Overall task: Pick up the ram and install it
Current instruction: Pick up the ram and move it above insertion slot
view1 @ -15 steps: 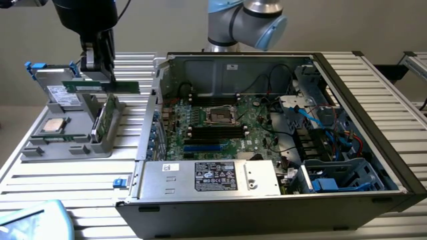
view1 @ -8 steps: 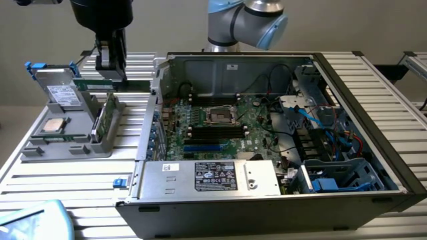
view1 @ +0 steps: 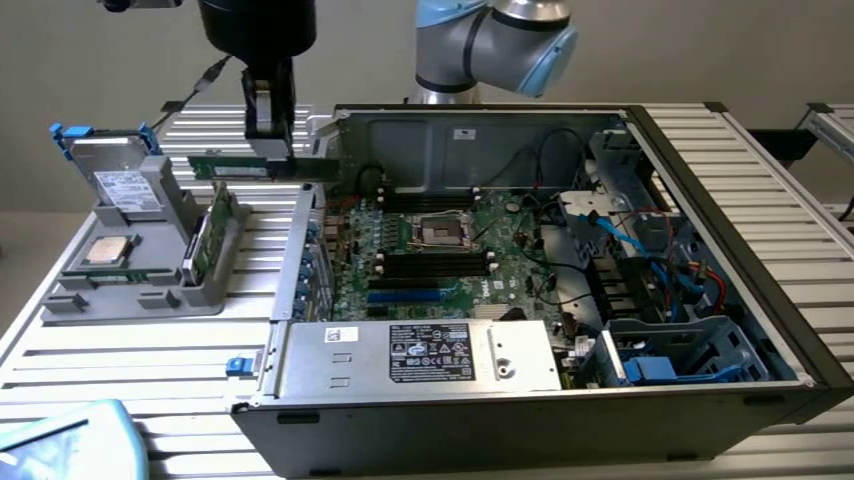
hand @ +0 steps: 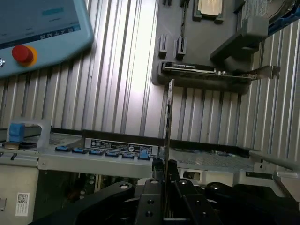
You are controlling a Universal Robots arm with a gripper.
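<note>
Gripper (view1: 274, 150) clamped on the long, thin green circuit-board ram stick (view1: 234, 166), holding it level in the air between the grey plastic parts tray (view1: 80, 300) and the open black computer case (view1: 534, 440).

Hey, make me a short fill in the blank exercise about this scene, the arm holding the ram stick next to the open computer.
1. The ram, clamped in the gripper, is a thin board coloured ____.
2. It is held in the air at the exterior view's ____ of the open computer case.
3. The round button on the pale blue pendant is ____.
Missing words: green; left; red.
</note>
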